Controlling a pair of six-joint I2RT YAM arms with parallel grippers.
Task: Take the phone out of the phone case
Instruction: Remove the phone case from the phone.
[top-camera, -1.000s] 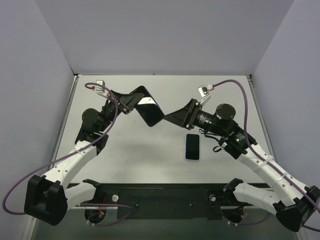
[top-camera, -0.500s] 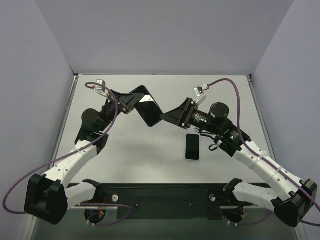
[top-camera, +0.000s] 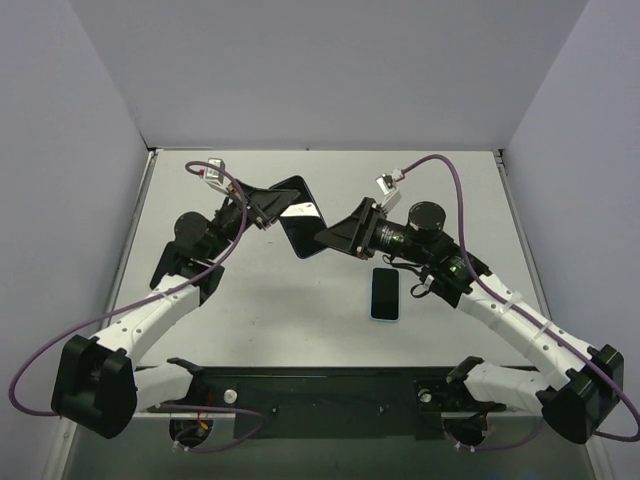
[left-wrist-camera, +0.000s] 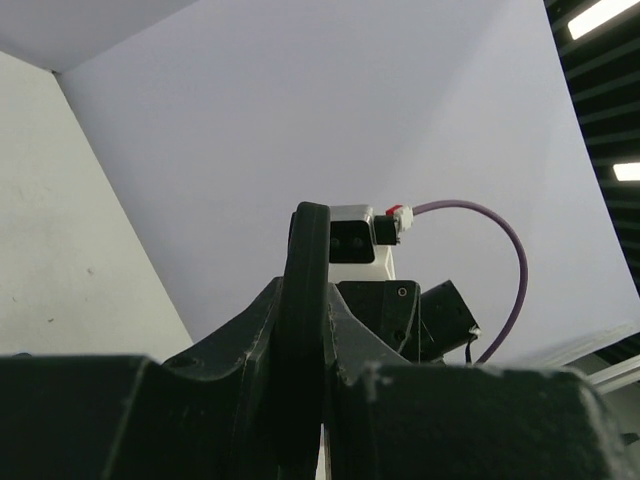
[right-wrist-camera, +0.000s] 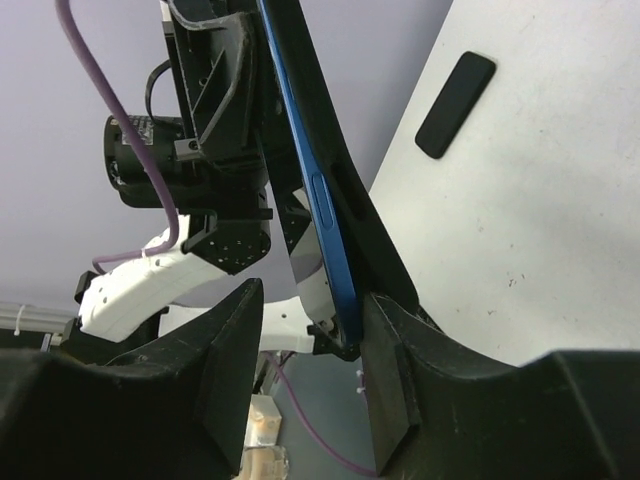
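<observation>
Left gripper (top-camera: 270, 212) pinches cased phone (top-camera: 300, 229) aloft; right gripper (top-camera: 323, 238), jaws spread astride its other end, should clamp squarely before pulling.

The left fingers (left-wrist-camera: 235, 345) press from both sides on a dark phone case (left-wrist-camera: 307, 270) that stands edge-on. Just behind the case's top sits a white block (left-wrist-camera: 376, 270) with a red plug (left-wrist-camera: 398, 211). From the plug a purple cable (left-wrist-camera: 520, 262) arcs away to the right. Left of the case lies the pale tabletop (left-wrist-camera: 70, 250).

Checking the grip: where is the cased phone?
Top view, centre: the left gripper holds the cased phone up, its other end inside the right gripper, beyond a phone-shaped slab lying flat.
</observation>
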